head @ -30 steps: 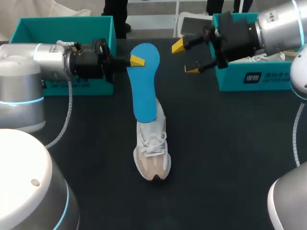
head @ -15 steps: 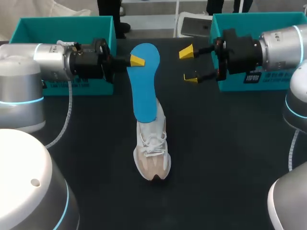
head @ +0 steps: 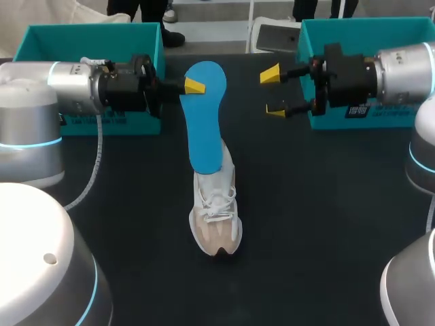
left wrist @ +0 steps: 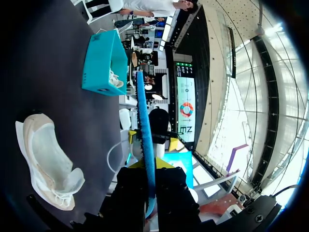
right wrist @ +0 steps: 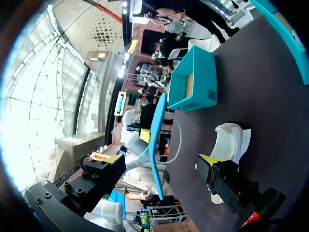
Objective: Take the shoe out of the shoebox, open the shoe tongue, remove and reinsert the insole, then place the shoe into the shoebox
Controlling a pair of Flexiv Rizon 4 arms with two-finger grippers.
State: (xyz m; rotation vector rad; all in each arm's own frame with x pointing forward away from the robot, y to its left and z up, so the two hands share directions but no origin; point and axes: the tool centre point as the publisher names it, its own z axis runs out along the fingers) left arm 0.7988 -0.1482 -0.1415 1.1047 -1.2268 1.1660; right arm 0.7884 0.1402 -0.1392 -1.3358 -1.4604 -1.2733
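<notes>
Fingers of the left gripper [head: 194,85] clamp the far end of the blue insole [head: 206,115], which is held roughly level in the air, clear of the white shoe [head: 216,217] at mid-table. The right gripper [head: 273,92] hangs wide open and empty at two o'clock from the shoe. A slipping pinch looks the likeliest upset. The left shoebox [head: 95,30] at ten o'clock and the right shoebox [head: 353,26] at two hem the far side; bare table [head: 319,224] lies open toward six.

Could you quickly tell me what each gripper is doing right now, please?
Left gripper: closed on the blue insole.
Right gripper: open, holding nothing.
</notes>
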